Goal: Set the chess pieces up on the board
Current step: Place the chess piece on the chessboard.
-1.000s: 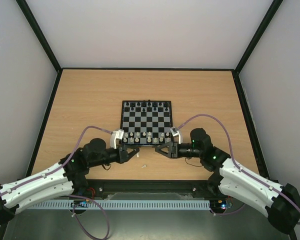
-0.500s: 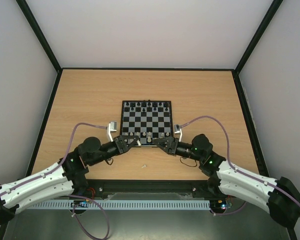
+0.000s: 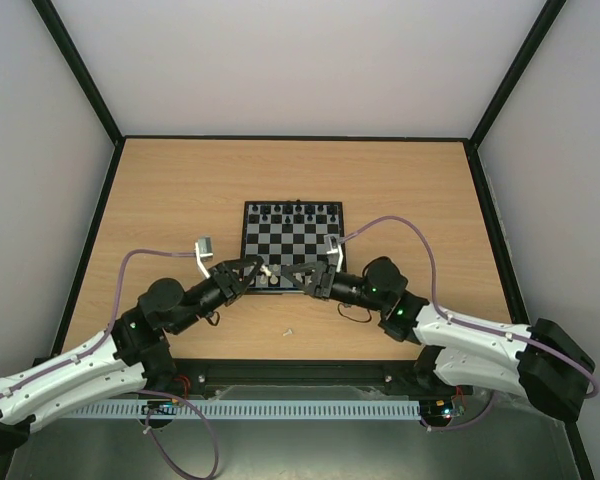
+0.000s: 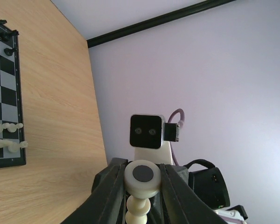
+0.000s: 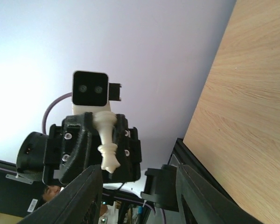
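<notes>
The board lies flat near the middle of the wooden counter, with a row of black pieces standing along its far edge. Both arms reach in from the near side and meet over the board's near edge.

The left hand is clamped on a cream chess piece. In the left wrist view the piece's round base faces the camera, squeezed between the two dark fingers, and its stem runs down out of the frame. The right wrist view shows the same piece from the other side, gripped by its base so that its slim upper part sticks out of the left hand, clear of the board.

The right hand points at the left hand, just beside it. Its two fingers stand apart, with nothing between them.

A few white pieces stand on the board's nearest rows, seen at the left edge of the left wrist view. From above, the two hands cover most of those rows, so how many pieces stand there cannot be told. A small pale scrap lies on the bare counter between the board and the arm bases; what it is cannot be made out.
</notes>
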You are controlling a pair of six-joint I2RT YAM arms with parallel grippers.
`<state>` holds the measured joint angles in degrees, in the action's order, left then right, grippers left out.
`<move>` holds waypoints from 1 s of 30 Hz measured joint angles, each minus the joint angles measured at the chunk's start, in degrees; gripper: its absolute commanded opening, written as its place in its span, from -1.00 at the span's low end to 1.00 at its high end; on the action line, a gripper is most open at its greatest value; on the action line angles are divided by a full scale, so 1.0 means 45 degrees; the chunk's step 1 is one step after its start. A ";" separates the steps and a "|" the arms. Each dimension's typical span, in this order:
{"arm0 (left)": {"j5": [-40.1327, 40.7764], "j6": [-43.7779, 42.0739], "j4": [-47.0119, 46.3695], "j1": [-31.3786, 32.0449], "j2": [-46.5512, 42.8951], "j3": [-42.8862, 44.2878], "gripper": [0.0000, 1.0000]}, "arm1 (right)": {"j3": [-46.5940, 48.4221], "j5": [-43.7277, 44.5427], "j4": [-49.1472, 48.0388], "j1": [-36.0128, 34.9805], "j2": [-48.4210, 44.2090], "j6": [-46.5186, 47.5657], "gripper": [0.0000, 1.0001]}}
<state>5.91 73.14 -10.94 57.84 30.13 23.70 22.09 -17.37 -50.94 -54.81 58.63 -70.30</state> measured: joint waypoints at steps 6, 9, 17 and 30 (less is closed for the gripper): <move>0.0325 0.0330 0.0005 0.0000 -0.0102 -0.0034 -0.81 | 0.0724 0.0121 -0.0330 -0.0296 0.0801 0.0243 -0.12; 0.0379 0.0423 0.0005 -0.0005 -0.0102 -0.0034 -0.81 | 0.1166 0.0136 -0.0345 -0.0505 0.1234 0.0389 -0.12; 0.0423 0.0510 0.0005 0.0000 -0.0121 -0.0097 -0.81 | 0.1583 0.0141 -0.0398 -0.0602 0.1593 0.0539 -0.26; 0.0471 0.0617 -0.0019 0.0000 -0.0131 -0.0233 -0.82 | 0.1885 0.0136 -0.0423 -0.0903 0.1987 0.0641 -0.37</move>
<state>8.03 75.92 -11.03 57.84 29.54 22.65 30.57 -16.75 -52.84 -58.87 67.57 -67.42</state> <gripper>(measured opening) 0.202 0.328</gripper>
